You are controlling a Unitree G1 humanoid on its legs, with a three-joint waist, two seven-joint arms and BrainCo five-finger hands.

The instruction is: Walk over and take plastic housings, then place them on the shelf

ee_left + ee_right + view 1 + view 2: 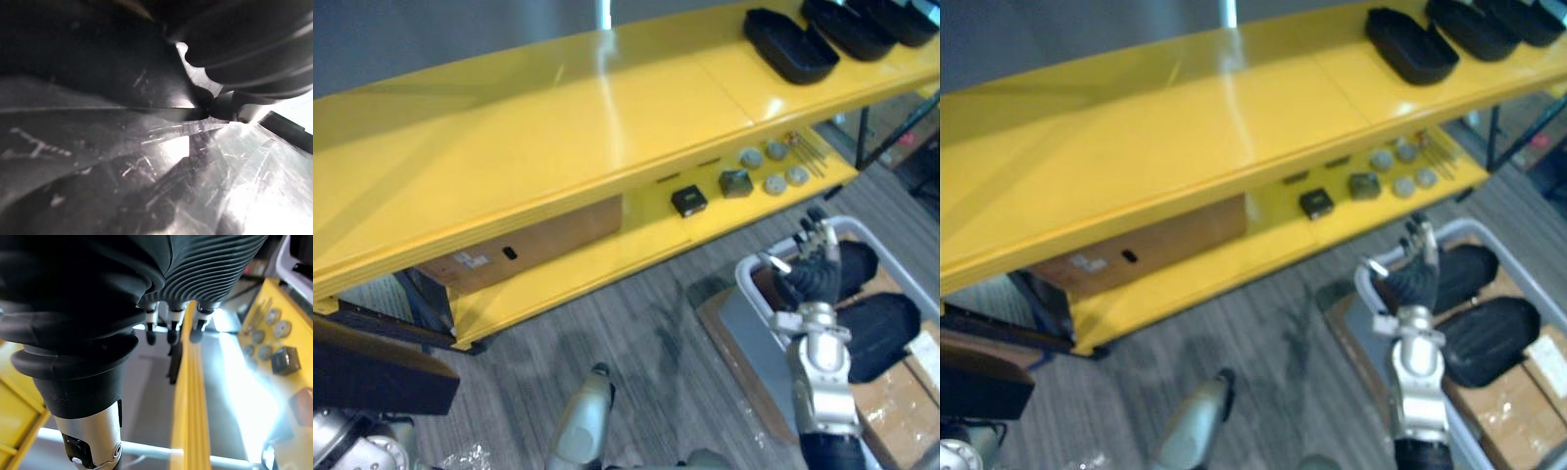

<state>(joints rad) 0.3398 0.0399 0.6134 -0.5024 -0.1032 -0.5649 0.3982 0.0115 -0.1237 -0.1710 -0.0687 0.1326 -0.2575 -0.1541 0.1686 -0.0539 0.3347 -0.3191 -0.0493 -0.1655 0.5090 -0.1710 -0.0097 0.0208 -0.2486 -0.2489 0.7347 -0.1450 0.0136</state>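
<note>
Our right robot hand (811, 262) hovers empty, fingers loosely apart, over a grey bin (744, 277) holding two black plastic housings (886, 333). Three other housings (790, 46) lie on the yellow shelf (558, 137). We cannot tell the left robot hand's (254, 49) state.

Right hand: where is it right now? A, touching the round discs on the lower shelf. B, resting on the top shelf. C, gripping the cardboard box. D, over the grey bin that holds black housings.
D: the right hand hangs with relaxed fingers over the grey bin on the floor, next to the black housings lying in it, and it holds nothing.
</note>
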